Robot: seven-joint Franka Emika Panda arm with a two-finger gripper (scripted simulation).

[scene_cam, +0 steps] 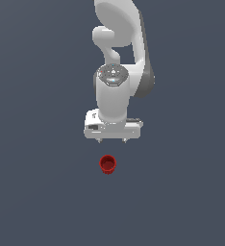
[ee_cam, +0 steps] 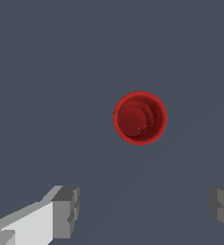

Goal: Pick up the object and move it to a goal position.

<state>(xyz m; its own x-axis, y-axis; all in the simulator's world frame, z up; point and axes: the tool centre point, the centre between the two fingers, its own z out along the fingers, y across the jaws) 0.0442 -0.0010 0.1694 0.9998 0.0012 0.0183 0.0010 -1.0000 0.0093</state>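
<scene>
Gripper (scene_cam: 113, 141) spread wide, empty, hanging above red cup (scene_cam: 107, 164), not touching. Cup upright on bare floor, mouth up. Prob. light, stiff, slick; pinch across sides just below rim w/ fingers (ee_cam: 66, 211).

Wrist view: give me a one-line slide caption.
Open hand above the upright, empty red cup, fingers spread wide and clear of it.

Flat, even, dim simulator light; no cast shadows on uniform slate-grey ground (scene_cam: 37, 202). Soft highlights on glossy white robot arm (scene_cam: 115, 96), darker shading on one flank. Small red ribbed cup (scene_cam: 107, 164) just beyond fingertips, interior slightly darker. Low-resolution renders, mild softness, no glare or edge distortion.
</scene>
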